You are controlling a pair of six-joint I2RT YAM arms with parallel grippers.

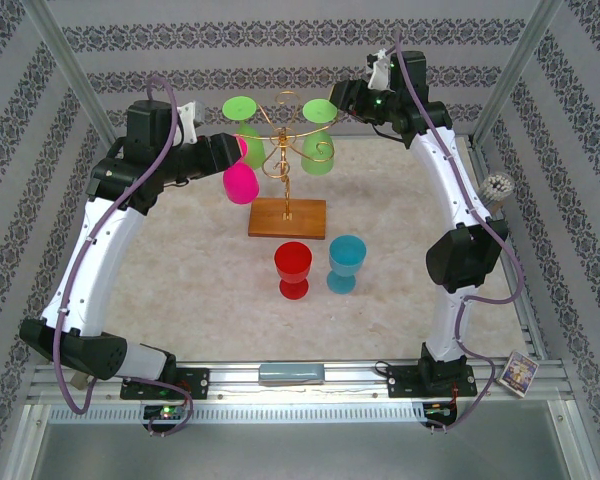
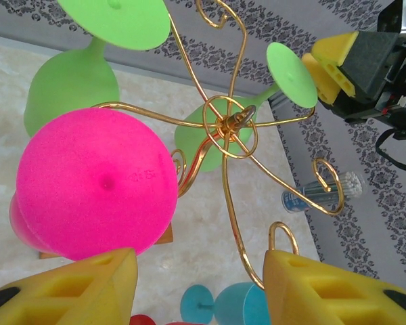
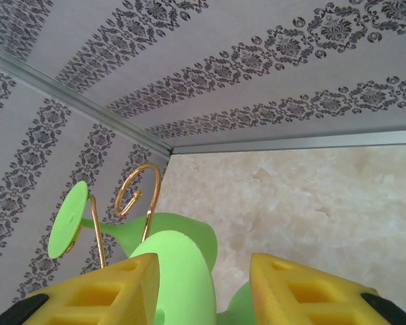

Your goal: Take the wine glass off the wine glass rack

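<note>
The gold wire wine glass rack stands on its brown wooden base at the back middle. Three wine glasses hang upside down from it: a pink one and two green ones. My left gripper is open just above the pink glass's round foot, which lies beside the left finger. My right gripper is open around the foot of the right green glass; the foot lies against the left finger, apart from the other.
A red glass and a blue glass stand on the table in front of the rack. A tub of white-tipped cotton swabs lies at the right edge. Patterned walls close in the back and sides.
</note>
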